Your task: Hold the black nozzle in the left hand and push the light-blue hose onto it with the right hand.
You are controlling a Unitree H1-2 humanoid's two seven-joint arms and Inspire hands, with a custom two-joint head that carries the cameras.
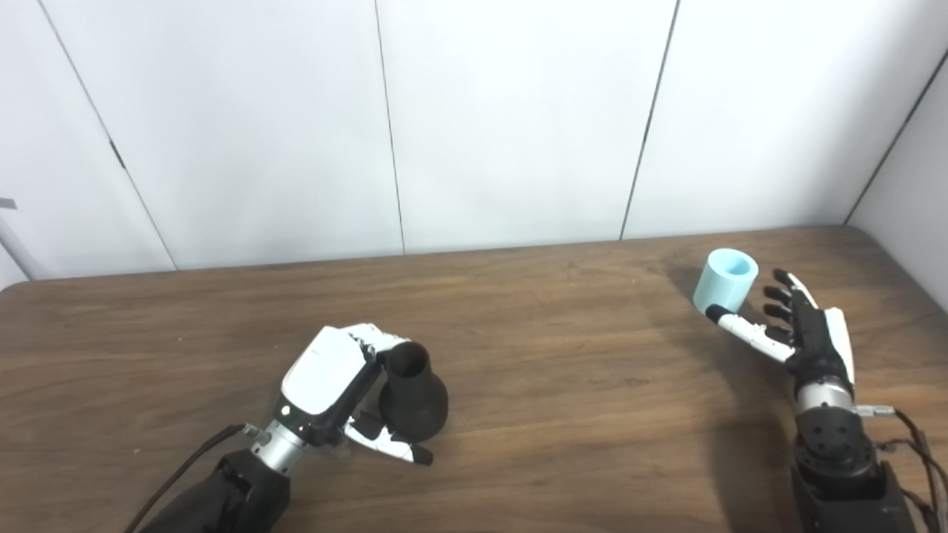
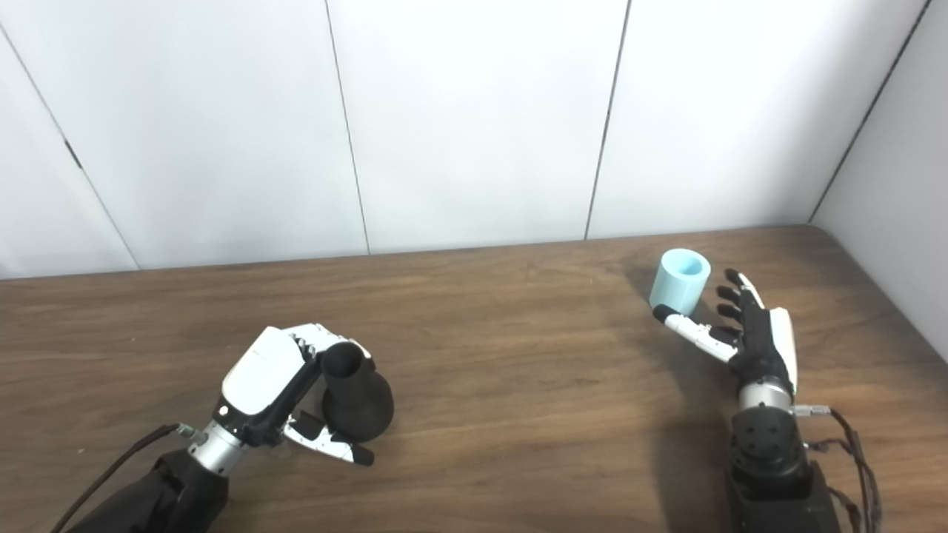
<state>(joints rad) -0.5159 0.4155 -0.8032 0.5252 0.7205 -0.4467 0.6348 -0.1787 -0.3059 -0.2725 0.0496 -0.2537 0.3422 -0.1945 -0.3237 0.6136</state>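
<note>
We see the left hand [image 1: 337, 385] wrapped around the black nozzle [image 1: 411, 396], low on the wooden table [image 1: 563, 385]. Far right of the nozzle, the light-blue hose [image 1: 726, 281] stands upright, the right hand [image 1: 803, 329] spread just beside it, thumb at its base.

No readable text, labels or nos. anywhere.

White panelled wall [image 1: 518, 118]; dark wooden table [image 1: 563, 385].
</note>
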